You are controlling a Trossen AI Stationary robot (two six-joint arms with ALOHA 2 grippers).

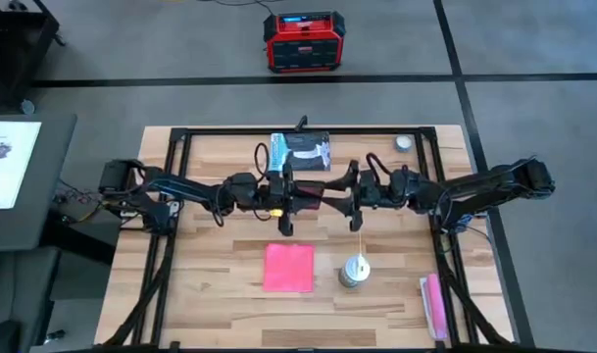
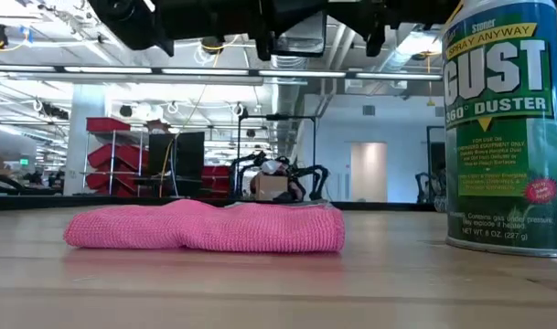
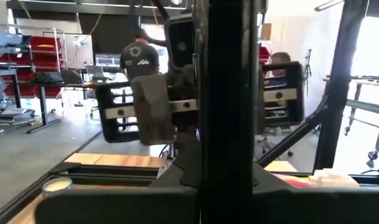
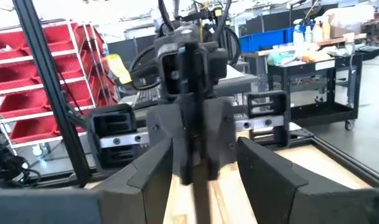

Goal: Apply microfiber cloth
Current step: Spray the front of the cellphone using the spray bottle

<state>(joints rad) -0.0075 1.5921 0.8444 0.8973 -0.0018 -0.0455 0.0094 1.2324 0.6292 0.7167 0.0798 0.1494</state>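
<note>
The pink microfiber cloth [image 1: 288, 267] [image 2: 205, 228] lies flat on the wooden table, near its front middle, and nothing touches it. Well above the table's middle the two arms meet. My left gripper [image 1: 303, 191] is shut on a thin black phone [image 3: 229, 93] [image 4: 190, 149], which both wrist views show edge-on. My right gripper [image 1: 337, 191] [image 4: 205, 180] faces it, open. Its two fingers stand on either side of the phone, and I cannot tell whether they touch it. My left gripper pinches the black phone's two flat faces [image 4: 190, 127] between its two fingers [image 4: 164, 134]. The fingers lie level and come from the table's left. The phone stands on edge, lifted clear, high above the table. Which end of the phone they hold does not show.
A green duster can [image 1: 355, 270] [image 2: 507, 128] stands just right of the cloth. A narrow pink oblong [image 1: 433, 304] lies at the front right. A black-and-white box [image 1: 303, 152] and a small round tin [image 1: 404, 143] sit at the back. People stand in the room beyond.
</note>
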